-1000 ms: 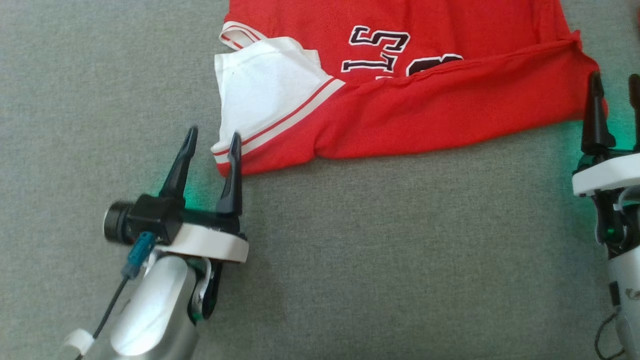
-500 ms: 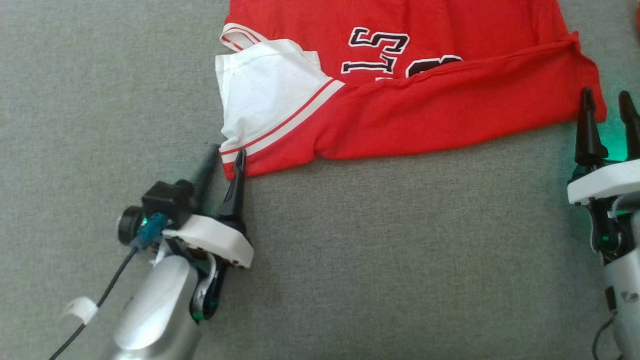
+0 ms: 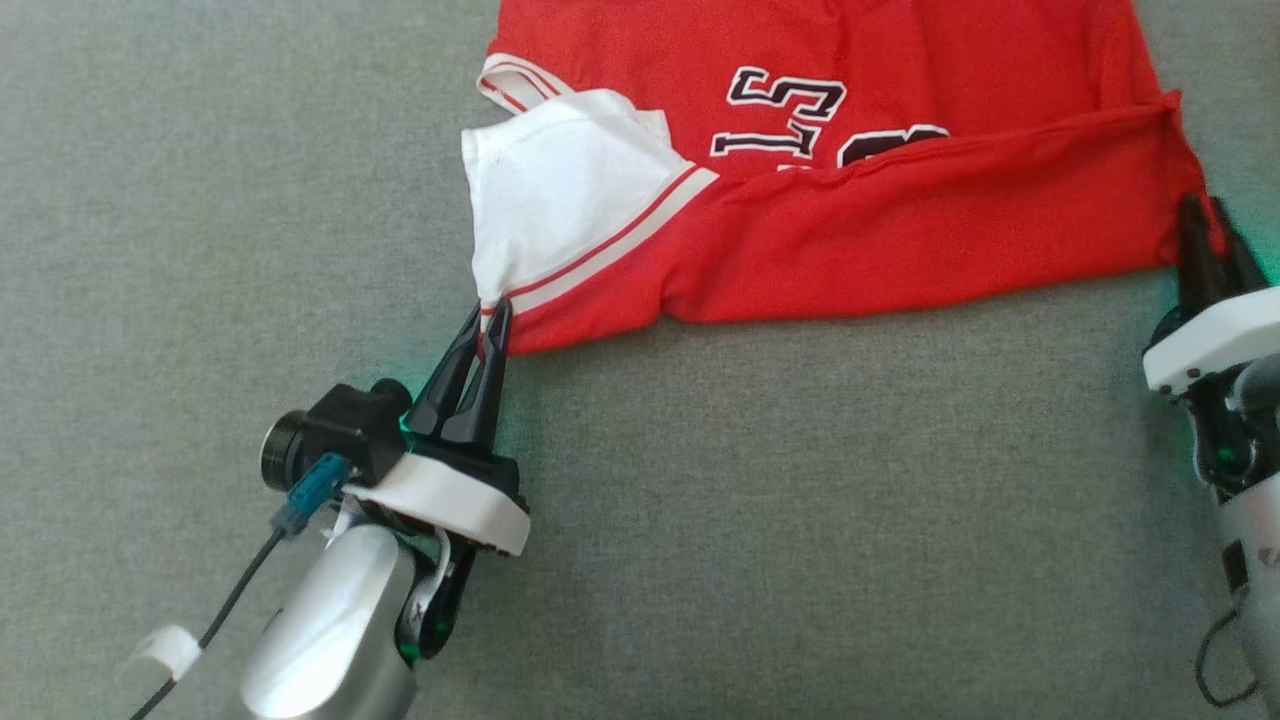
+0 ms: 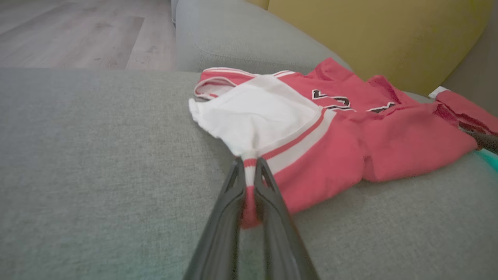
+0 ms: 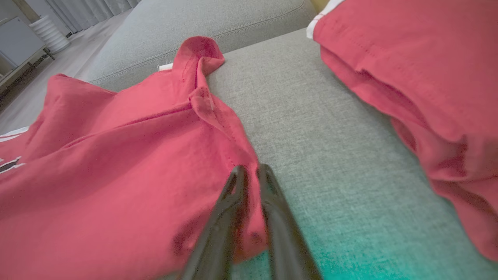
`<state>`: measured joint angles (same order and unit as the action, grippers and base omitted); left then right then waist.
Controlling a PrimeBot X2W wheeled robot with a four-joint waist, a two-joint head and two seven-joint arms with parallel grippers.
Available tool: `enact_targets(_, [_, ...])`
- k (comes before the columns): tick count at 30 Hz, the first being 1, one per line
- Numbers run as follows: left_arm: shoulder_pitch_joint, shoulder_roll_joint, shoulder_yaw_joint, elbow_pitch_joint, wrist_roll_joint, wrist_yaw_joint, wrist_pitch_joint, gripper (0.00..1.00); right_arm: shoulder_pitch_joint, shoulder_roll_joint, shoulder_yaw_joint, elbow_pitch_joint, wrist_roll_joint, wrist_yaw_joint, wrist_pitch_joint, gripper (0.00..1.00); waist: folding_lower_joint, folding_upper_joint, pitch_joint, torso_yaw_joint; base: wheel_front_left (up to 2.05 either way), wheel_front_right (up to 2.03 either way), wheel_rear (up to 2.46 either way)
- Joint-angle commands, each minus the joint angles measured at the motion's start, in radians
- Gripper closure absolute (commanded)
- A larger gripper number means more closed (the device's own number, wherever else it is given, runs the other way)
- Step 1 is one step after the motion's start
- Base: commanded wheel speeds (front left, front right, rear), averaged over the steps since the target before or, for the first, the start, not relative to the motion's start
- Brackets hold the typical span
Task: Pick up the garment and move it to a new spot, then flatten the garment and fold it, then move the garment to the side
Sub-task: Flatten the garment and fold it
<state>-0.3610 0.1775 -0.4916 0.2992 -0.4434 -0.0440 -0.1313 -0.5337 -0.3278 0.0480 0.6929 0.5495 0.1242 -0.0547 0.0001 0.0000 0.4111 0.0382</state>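
The garment is a red jersey with a white sleeve panel and black numbers, lying partly folded on the grey cushion. My left gripper is shut on its near left corner, at the striped hem; the left wrist view shows that hem pinched between the fingers. At the jersey's near right corner my right gripper is closing on the red cloth, which bunches between its fingers in the right wrist view.
A second red garment lies on the cushion just right of my right gripper. A yellow cushion stands behind the jersey. Beyond the sofa's grey edge is wooden floor. Bare grey cushion stretches in front of the jersey.
Both grippers were open beside the jersey's near corners a second ago; they moved onto the corners and the left one shut on the cloth, while the right one is still closing. The head view has shifted slightly.
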Motion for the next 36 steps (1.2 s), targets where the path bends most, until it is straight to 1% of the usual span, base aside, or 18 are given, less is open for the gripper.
enact_targets(1, [0.002, 0.021, 0.031, -0.04, 0.007, 0.004, -0.017, 1.0, 0.019, -0.02, 0.027, -0.019, 0.014, 0.007, 0.003, 1.0, -0.0001, 0.0, -0.013, 0.002, 0.0, 0.0, 0.0])
enact_targets(5, [0.051, 0.033, 0.035, -0.075, 0.003, 0.022, -0.031, 1.0, 0.089, -0.059, 0.049, -0.061, 0.044, 0.007, -0.014, 1.0, -0.0001, 0.0, -0.061, 0.003, 0.0, 0.0, 0.0])
enact_targets(10, [0.136, 0.055, 0.035, -0.131, -0.009, 0.039, -0.029, 1.0, 0.205, -0.097, 0.062, -0.141, 0.079, 0.007, 0.003, 1.0, -0.0001, 0.0, -0.124, 0.004, 0.0, 0.0, 0.0])
enact_targets(15, [0.243, 0.075, 0.023, -0.204, -0.025, 0.06, -0.001, 1.0, 0.353, -0.126, 0.062, -0.263, 0.104, 0.007, 0.011, 1.0, -0.0001, 0.0, -0.178, 0.003, 0.0, 0.0, 0.0])
enact_targets(18, [0.311, 0.09, 0.008, -0.264, -0.034, 0.073, 0.032, 1.0, 0.433, -0.145, 0.039, -0.314, 0.1, 0.007, 0.034, 1.0, -0.0001, 0.0, -0.186, 0.0, 0.0, 0.0, 0.0])
enact_targets(19, [0.311, 0.09, 0.008, -0.264, -0.034, 0.073, 0.032, 1.0, 0.433, -0.145, 0.039, -0.314, 0.1, 0.007, 0.034, 1.0, -0.0001, 0.0, -0.186, 0.0, 0.0, 0.0, 0.0])
enact_targets(26, [0.417, 0.137, -0.019, -0.394, -0.047, 0.091, 0.11, 1.0, 0.551, -0.141, -0.029, -0.404, 0.069, 0.007, 0.098, 1.0, -0.0001, 0.0, -0.163, -0.005, 0.0, 0.0, 0.0])
enact_targets(27, [0.421, 0.139, -0.017, -0.404, -0.051, 0.095, 0.117, 1.0, 0.559, -0.137, -0.038, -0.408, 0.07, 0.007, 0.109, 0.14, -0.0001, 0.0, -0.16, -0.005, 0.0, 0.0, 0.0])
enact_targets(28, [0.42, 0.141, -0.014, -0.411, -0.054, 0.098, 0.124, 0.51, 0.564, -0.133, -0.04, -0.418, 0.073, 0.007, 0.114, 0.0, -0.0001, 0.0, -0.156, -0.005, 0.0, 0.0, 0.0])
enact_targets(29, [0.413, 0.146, -0.013, -0.418, -0.048, 0.1, 0.128, 0.0, 0.567, -0.13, -0.04, -0.429, 0.079, 0.007, 0.117, 0.0, -0.0001, 0.0, -0.152, -0.007, 0.0, 0.0, 0.0])
enact_targets(32, [0.374, 0.159, -0.008, -0.446, -0.033, 0.102, 0.145, 0.0, 0.564, -0.127, -0.035, -0.474, 0.09, 0.007, 0.111, 0.0, -0.0001, 0.0, -0.134, -0.021, 0.0, 0.0, 0.0])
enact_targets(36, [0.268, 0.219, 0.02, -0.512, 0.0, 0.092, 0.214, 0.0, 0.544, -0.13, -0.034, -0.553, 0.086, 0.007, 0.089, 0.0, -0.0001, 0.0, -0.088, -0.056, 0.0, 0.0, 0.0])
